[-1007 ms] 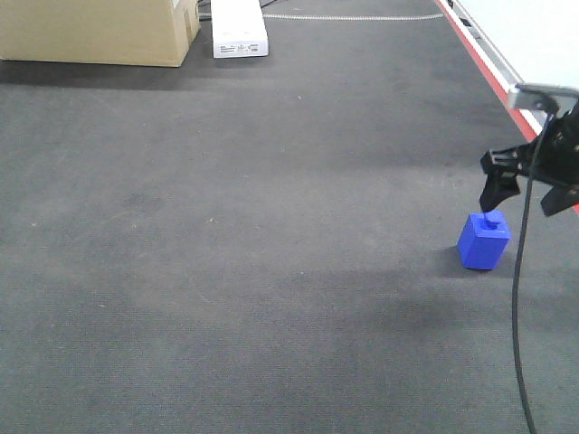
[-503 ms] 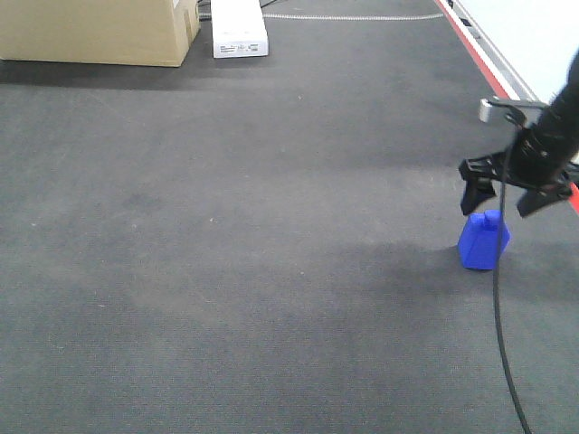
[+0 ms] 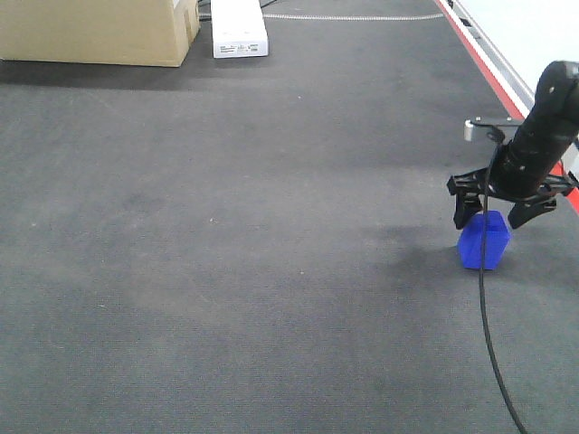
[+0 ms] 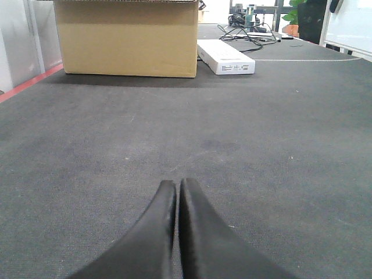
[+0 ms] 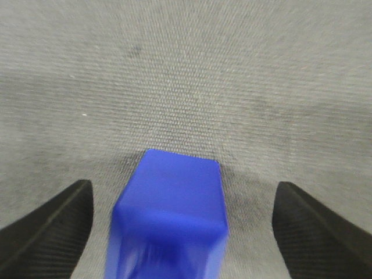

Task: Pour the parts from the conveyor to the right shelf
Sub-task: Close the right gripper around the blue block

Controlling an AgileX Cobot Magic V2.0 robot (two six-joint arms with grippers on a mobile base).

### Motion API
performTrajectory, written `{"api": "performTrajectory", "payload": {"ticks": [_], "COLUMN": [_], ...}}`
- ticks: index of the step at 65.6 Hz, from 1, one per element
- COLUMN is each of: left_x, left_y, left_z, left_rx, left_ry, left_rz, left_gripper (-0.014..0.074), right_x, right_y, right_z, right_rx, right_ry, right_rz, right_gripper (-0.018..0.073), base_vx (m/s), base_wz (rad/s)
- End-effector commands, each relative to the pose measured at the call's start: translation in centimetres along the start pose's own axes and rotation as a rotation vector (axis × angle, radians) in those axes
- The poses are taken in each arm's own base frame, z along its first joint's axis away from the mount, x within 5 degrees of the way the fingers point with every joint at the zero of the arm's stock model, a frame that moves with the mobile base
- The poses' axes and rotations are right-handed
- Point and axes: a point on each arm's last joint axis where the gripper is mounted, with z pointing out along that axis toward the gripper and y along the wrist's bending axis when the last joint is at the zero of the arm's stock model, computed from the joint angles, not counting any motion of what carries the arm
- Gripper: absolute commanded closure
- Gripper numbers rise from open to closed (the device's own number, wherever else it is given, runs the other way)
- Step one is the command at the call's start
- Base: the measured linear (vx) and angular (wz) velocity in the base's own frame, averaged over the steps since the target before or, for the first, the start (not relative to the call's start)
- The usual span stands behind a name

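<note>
Jaws wide apart, the right gripper hangs over the blue block, ready to grab it. The left gripper has its jaws together, holding nothing. The blue block sits on the big gray belt, near its red edge.

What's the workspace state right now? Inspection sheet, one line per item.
Surface: dark grey mat, flat, faint marks.
Job's things: one blue block on the mat near its right edge; shelf: nothing seen.
Clutter: cardboard box and white unit side by side at the far end.
Grippers: right tool open, low over the block, one finger each side with gaps; left tool shut, empty, well above bare mat.
Cables: black cable hangs from the right arm and crosses in front of the block; more cables behind the white unit.
Surroundings: red strip along the mat's right edge; plant far back.
</note>
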Motion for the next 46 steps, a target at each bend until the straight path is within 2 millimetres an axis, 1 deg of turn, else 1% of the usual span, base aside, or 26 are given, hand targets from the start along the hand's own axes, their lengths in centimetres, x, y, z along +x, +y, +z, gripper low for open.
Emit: {"api": "performTrajectory", "payload": {"ticks": [1,10,15,24,31,38,45,46], "left_x": [-1.38,-1.38,-1.38,-1.38,-1.38,-1.38,-1.38,-1.38], "left_y": [-0.04,-0.04,-0.04,-0.04,-0.04,-0.04,-0.04,-0.04], "left_z": [-0.18,-0.18,-0.18,-0.18,-0.18,-0.18,-0.18,-0.18], "left_rx": [0.006,0.006,0.006,0.006,0.006,0.006,0.006,0.006], "left_ry": [-0.098,-0.098,-0.098,-0.098,-0.098,-0.098,-0.098,-0.098], "left_rz": [-0.016,-0.016,-0.016,-0.016,-0.016,-0.016,-0.016,-0.016], "left_gripper": [0.0603,0.0603,0.0603,0.0603,0.0603,0.0603,0.0603,0.0603], "right_x": [0.26,0.22,0.19,0.18,0.14,0.14,0.14,0.14], "right_y": [0.22,0.32,0.28,0.42,0.58,0.59,0.57,0.57], "right_z": [-3.16,-3.06,-2.66,-2.45,-2.46,-2.46,-2.46,-2.46], "right_rx": [0.002,-0.011,-0.013,-0.026,-0.043,-0.044,-0.042,-0.042], "right_ry": [-0.029,-0.029,-0.02,-0.017,-0.021,-0.021,-0.02,-0.02], "right_rz": [0.001,0.004,0.006,0.013,0.018,0.02,0.03,0.031], "right_gripper": [-0.0035,-0.0035,-0.0034,-0.0006,0.0055,0.0147,0.027,0.0301], "base_vx": [0.0,0.0,0.0,0.0,0.0,0.0,0.0,0.0], "base_wz": [0.0,0.0,0.0,0.0,0.0,0.0,0.0,0.0]}}
